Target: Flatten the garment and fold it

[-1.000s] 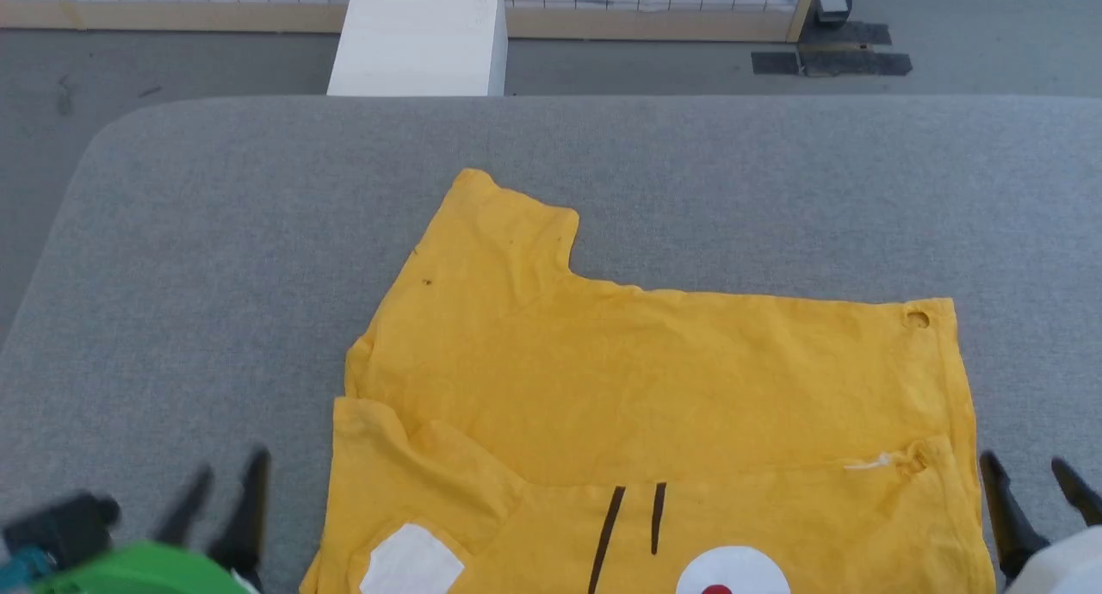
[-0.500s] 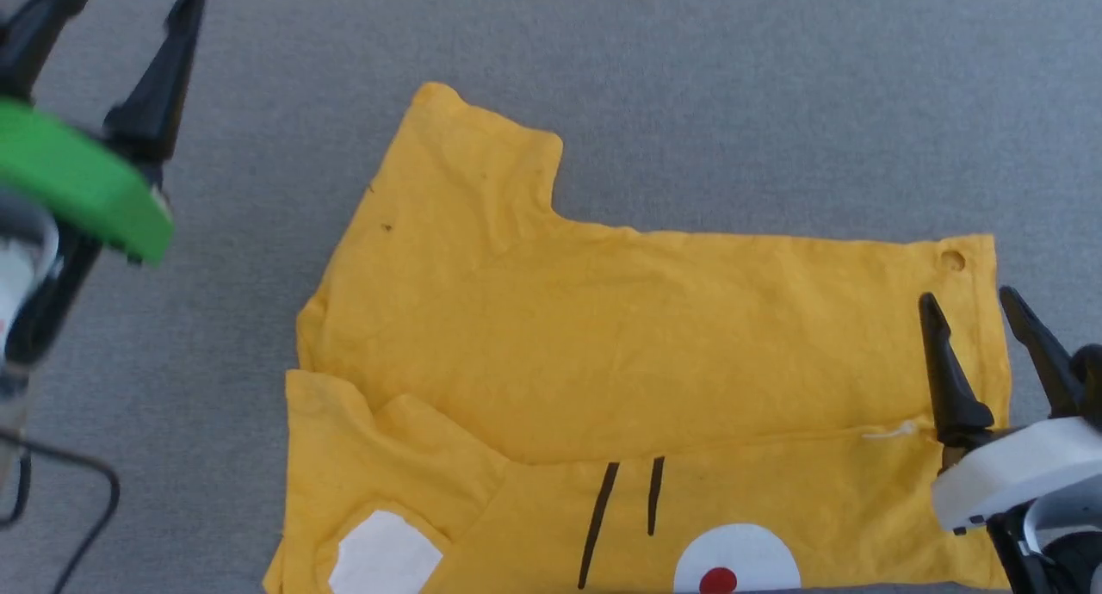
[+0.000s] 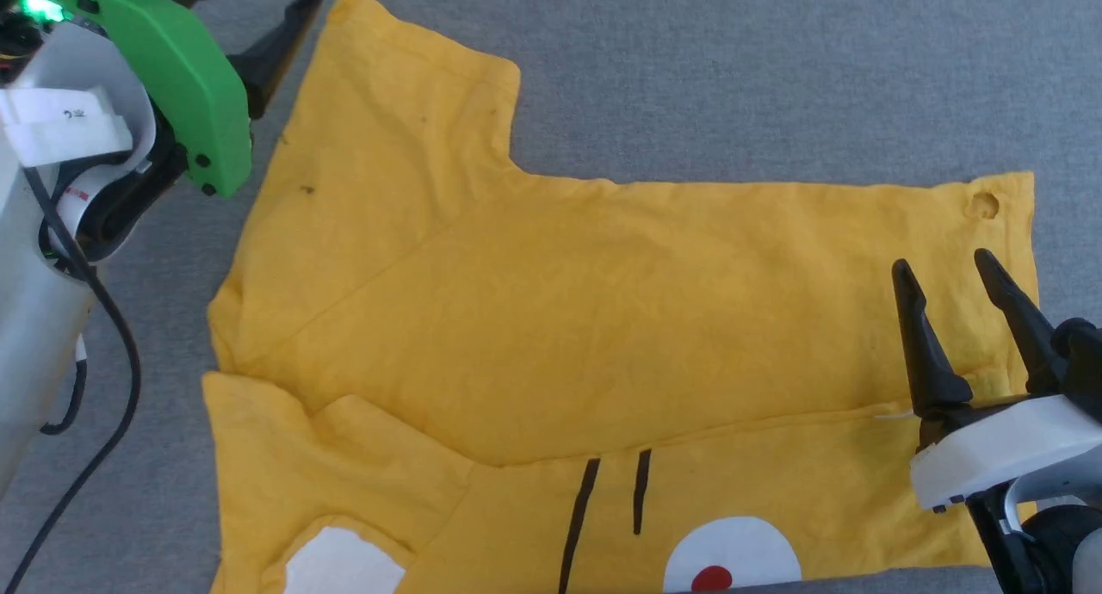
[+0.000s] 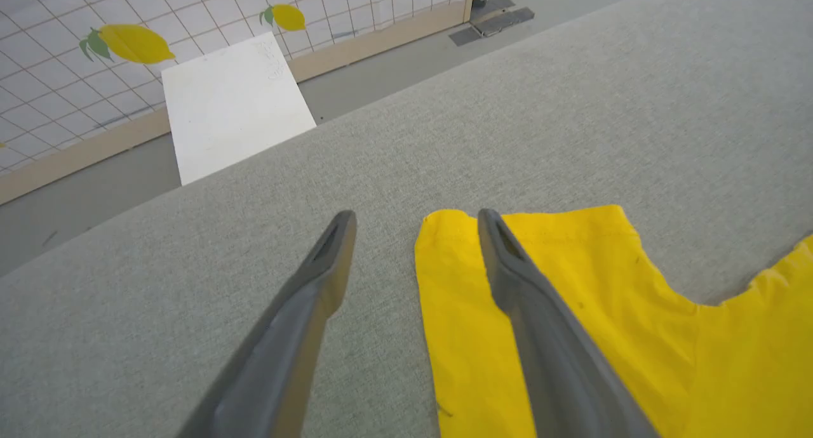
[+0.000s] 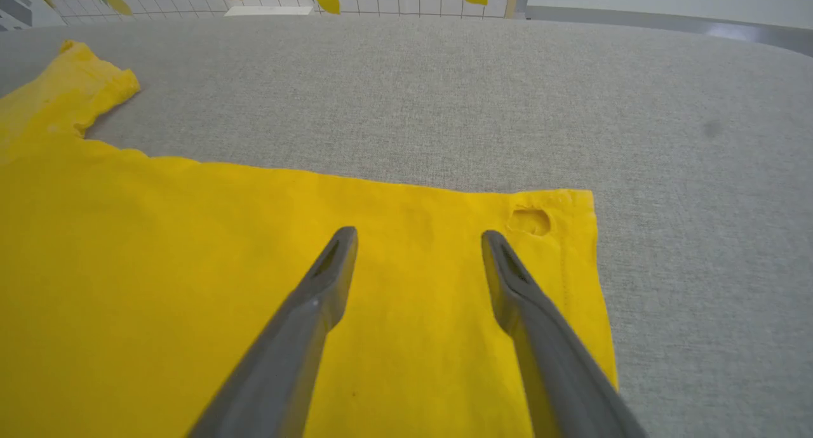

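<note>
While left gripper and right gripper gape empty, the garment lies spread.
Its sleeve corner sits between left tips; its hem (holed) lies beyond right.

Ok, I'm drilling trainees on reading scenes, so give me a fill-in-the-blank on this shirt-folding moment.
The garment is bright ____ in colour.
It lies on a ____ fabric surface.
The left pincer and the right pincer are both ____, holding nothing.
Missing: yellow, grey, open.
</note>
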Robot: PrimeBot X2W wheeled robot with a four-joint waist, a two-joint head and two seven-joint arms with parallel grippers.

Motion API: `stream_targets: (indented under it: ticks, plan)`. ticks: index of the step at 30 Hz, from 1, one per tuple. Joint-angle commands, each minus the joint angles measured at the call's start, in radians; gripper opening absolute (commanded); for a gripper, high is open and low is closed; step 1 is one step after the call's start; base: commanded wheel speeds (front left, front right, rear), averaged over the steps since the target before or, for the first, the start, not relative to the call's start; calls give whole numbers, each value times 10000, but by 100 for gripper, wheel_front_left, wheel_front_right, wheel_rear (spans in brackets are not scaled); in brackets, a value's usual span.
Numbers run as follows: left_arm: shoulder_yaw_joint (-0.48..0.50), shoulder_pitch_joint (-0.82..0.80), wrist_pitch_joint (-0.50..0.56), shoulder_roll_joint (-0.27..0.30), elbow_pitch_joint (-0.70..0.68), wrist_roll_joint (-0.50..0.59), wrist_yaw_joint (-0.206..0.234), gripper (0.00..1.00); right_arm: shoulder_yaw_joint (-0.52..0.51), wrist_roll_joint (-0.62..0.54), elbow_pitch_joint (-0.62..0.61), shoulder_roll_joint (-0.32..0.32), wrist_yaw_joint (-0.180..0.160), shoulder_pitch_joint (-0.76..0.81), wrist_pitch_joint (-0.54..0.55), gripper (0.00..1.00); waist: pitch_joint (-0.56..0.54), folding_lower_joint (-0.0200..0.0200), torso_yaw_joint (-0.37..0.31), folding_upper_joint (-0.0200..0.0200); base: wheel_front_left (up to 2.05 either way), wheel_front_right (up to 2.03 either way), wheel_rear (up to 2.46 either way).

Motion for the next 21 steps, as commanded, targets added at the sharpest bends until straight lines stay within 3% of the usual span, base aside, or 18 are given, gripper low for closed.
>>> stream_targets:
  ticks: [1,7,14,16,21]
  plan:
    - [-131,-257,8,149,74,-203,-69,100,-15,37,-31,17,-15,-180,-78,100,515,-2,-375,0,0,0,0]
    - [-826,-573,-234,623,442,-745,-72,100,-103,69,-43,17,-15,-194,-151,100,886,-2,-575,0,0,0,0]
    - [-1392,-787,-474,799,961,-990,-73,100,-128,73,-103,18,-15,-232,-138,100,999,-2,-773,0,0,0,0]
    - [-1716,-789,-406,895,1036,-986,-73,0,-152,72,-162,18,-15,-241,-124,100,1018,-2,-827,0,0,0,0]
    - [-2013,-767,-610,1050,1324,-1257,-74,0,-295,25,-484,18,-15,-268,-57,100,948,-2,-855,0,0,0,0]
